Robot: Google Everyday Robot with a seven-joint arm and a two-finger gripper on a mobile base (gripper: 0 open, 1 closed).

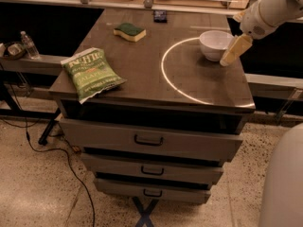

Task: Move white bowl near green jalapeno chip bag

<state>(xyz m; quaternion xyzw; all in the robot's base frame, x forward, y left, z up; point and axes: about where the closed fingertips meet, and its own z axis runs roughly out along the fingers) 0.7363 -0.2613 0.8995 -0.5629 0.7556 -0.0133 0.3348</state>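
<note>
I'm watching the tool (pixel 232 53) hanging over the right rear of the bench (pixel 156 82), just beside the right wall of the white bowl (pixel 215 44) and perhaps touching its rim. From here I cannot tell whether it is open or closed, and nothing suggests it is gripping the bowl. The bowl is sitting upright near the far right corner, inside a bright ring of light (pixel 164 74). The green jalapeno chip bag (pixel 92 74) is lying flat at the front left edge, well apart from it. What I'm worrying about first is the glossy, curved wall: a bite that is too shallow or off-centre could be letting the bowl slip, spin or tip. A sideways bump this close to the right edge could be sending it off the bench. The trip across is long and diagonal, so a loose hold could be dropping it midway. At the far end the puffy bag is sitting right at the edge, so crowding it could be shoving it onto the floor.
</note>
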